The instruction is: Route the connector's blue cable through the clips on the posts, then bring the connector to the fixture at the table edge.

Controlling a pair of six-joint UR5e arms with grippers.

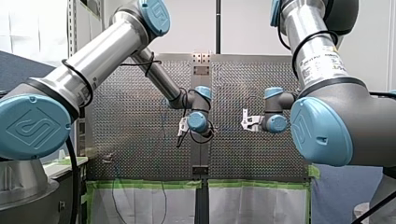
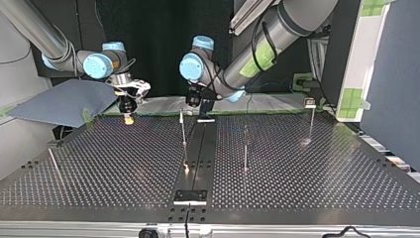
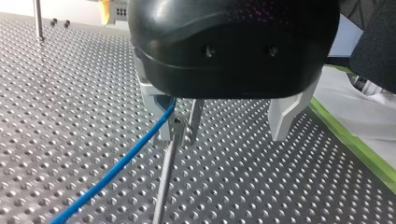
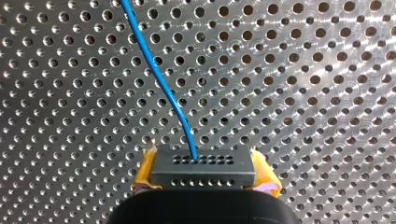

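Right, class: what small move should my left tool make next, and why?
Probably ease the left tool down slightly so the blue cable seats in the clip atop the post: the cable runs beside that clip, seemingly not yet in it. The right tool holds the connector.

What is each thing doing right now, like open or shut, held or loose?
right gripper: shut on the connector.
connector: held between yellow pads.
blue cable: plugged into the connector, gently curved.
left gripper: open, the top of the post between its fingers.
post: upright, cable beside its clip; clipped in or not, cannot tell.
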